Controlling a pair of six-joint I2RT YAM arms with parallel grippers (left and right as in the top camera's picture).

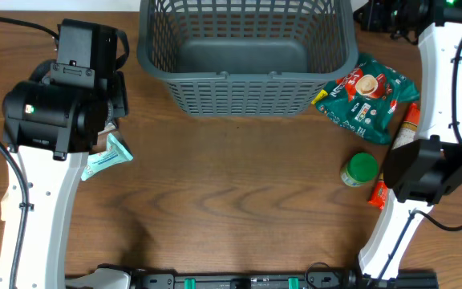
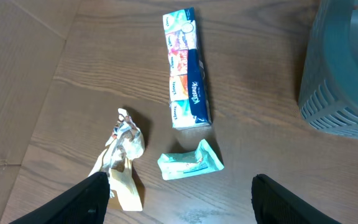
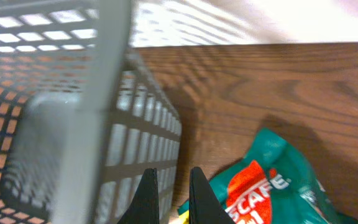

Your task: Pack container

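Container (image 1: 247,96) sits at far edge of tabletop (image 1: 239,185), centre; prob light, stiff plastic w/ slotted sides, best taken by rim; left gripper (image 2: 182,199) fingers apart over teal packet (image 2: 190,162), right gripper (image 3: 173,196) fingers together beside container's right wall

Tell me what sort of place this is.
Probably a robot lab bench for packing practice: a left arm and right arm at a wooden table, a grey basket, and loose goods such as a tissue pack and a green coffee packet.

Grey slotted container (image 1: 247,56); green coffee packet (image 1: 369,98); green-lidded jar (image 1: 360,169).
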